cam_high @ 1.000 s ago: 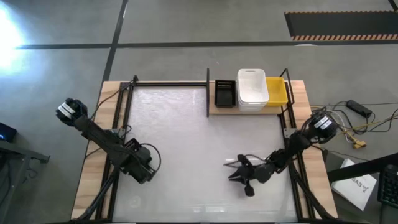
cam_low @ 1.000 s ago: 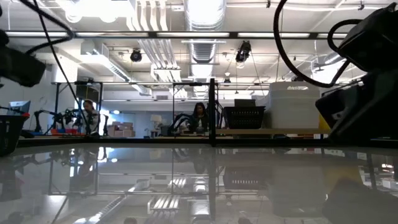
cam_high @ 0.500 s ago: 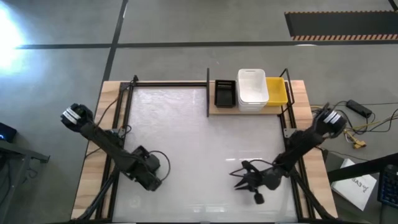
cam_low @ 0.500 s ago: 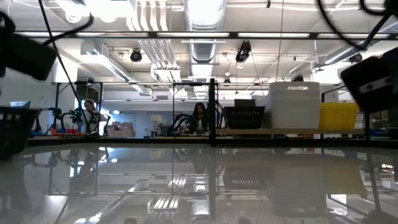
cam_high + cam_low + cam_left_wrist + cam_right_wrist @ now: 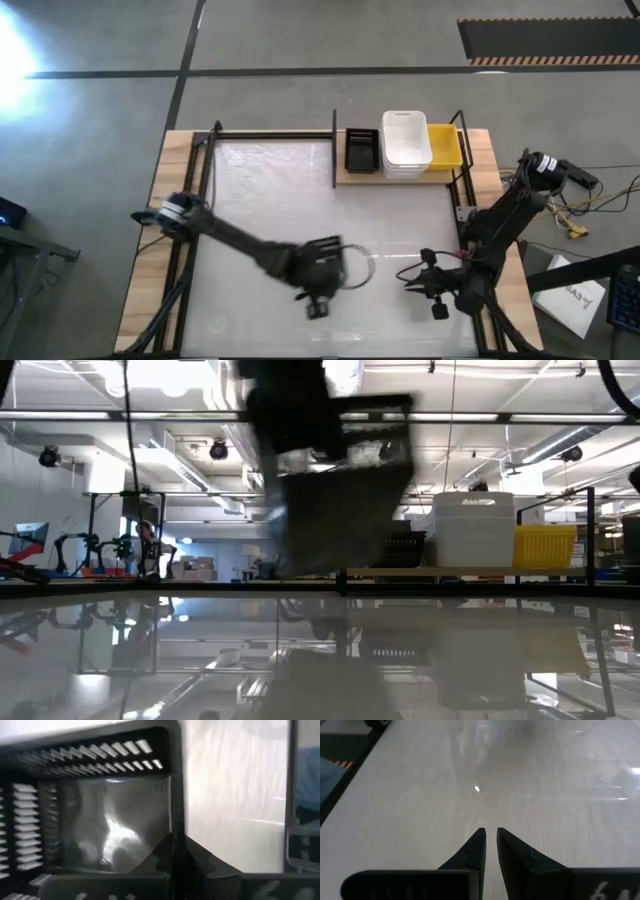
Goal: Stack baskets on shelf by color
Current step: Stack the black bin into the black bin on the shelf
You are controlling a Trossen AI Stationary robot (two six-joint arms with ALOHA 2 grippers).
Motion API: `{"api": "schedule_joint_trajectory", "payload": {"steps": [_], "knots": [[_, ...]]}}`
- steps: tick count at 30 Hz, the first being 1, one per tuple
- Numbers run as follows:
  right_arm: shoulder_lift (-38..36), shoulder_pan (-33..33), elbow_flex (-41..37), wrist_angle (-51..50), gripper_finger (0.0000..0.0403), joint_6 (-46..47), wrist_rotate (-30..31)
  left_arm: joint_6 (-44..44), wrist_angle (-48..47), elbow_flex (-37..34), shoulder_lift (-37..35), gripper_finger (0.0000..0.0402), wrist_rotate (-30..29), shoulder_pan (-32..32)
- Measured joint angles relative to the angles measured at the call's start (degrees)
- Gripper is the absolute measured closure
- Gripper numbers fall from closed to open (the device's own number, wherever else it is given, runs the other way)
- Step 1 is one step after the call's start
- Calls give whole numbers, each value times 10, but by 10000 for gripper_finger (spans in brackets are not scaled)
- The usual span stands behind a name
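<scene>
Baskets first: going left to right, the left arm reaches out over the middle of the glossy white table [image 5: 270,190], and its left tool [image 5: 322,272] is clamped tight on the rim of a black slotted plastic basket [image 5: 340,500], which hangs in the air, tilted, above the table's near half. Across at the back, the narrow pale wood shelf [image 5: 350,178] with black metal rods holds another black slotted basket [image 5: 361,150], then a white plastic basket stack [image 5: 405,143] just beside it, then the yellow plastic basket [image 5: 446,146] touching the white one. Over on the right edge, the right tool [image 5: 490,851] sits low by the table's near right corner, its fingers nearly together with a thin gap, gripping nothing.
</scene>
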Motion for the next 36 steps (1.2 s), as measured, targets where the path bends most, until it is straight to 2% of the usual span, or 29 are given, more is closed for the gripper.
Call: {"api": "schedule_joint_trajectory", "payload": {"steps": [6, 9, 12, 18, 23, 29, 36], "knots": [[37, 36, -10, 5, 365, 82, 71, 245, -82, 213, 76, 401, -4, 87], [66, 37, -10, 22, 365, 91, 92, 365, -89, 271, 88, 401, -5, 136], [97, 37, -7, 56, 365, 91, 109, 436, -89, 294, 89, 401, -6, 190], [152, 37, -7, 133, 365, 91, 116, 532, -61, 296, 90, 401, -10, 303], [186, 37, -7, 187, 365, 92, 116, 546, 14, 264, 95, 401, -16, 369], [202, 37, -7, 216, 365, 93, 117, 551, 84, 226, 97, 401, -25, 404], [188, 37, -6, 219, 365, 80, 118, 563, 86, 179, 97, 401, -24, 406]]}}
